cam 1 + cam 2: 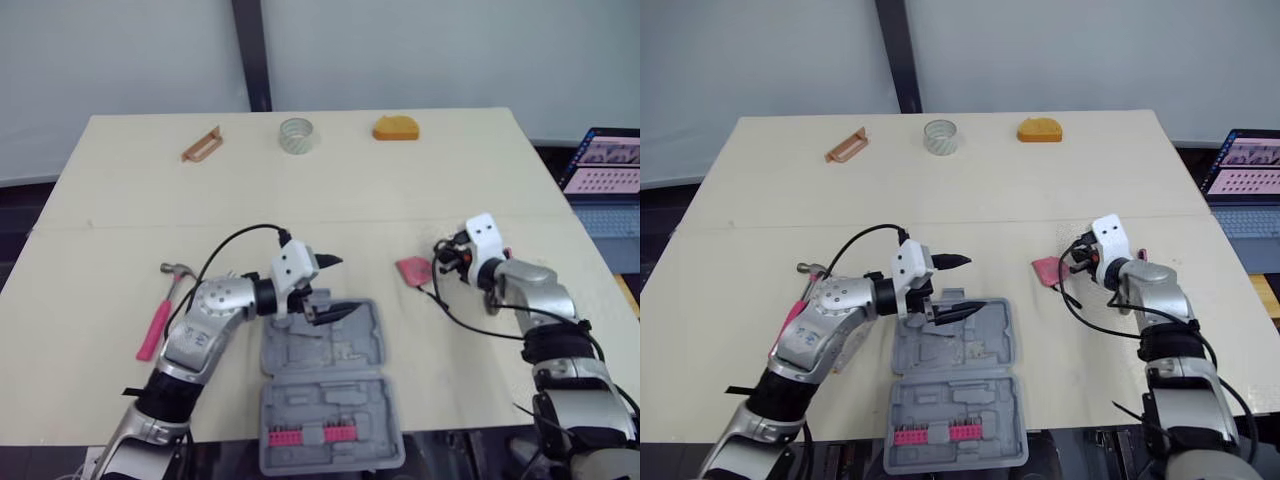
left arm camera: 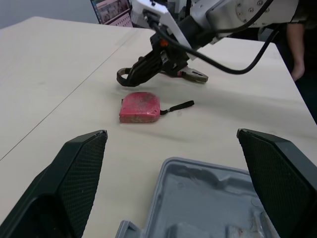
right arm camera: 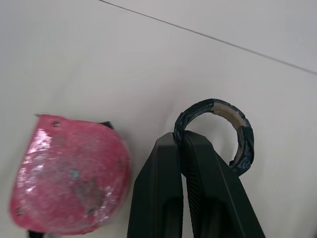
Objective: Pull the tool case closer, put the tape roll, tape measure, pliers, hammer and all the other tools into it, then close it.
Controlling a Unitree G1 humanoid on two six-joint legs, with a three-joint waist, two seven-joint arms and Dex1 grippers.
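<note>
Tabletop (image 1: 420,190) lies open between near-edge tool case (image 1: 328,400) and far-edge tape roll (image 1: 298,135).

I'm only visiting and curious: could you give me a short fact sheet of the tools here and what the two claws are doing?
Tool case: grey, open, nearest the robot
Left gripper: open, over the case
Right gripper: shut on a dark tape ring
Tape measure: pink, lying beside that ring
Hammer: pink handle, left of the case
Far side: clear tape roll, orange object

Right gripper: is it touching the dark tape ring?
Touching. The right wrist view shows the right gripper pinched shut on the wall of the dark tape ring.
</note>
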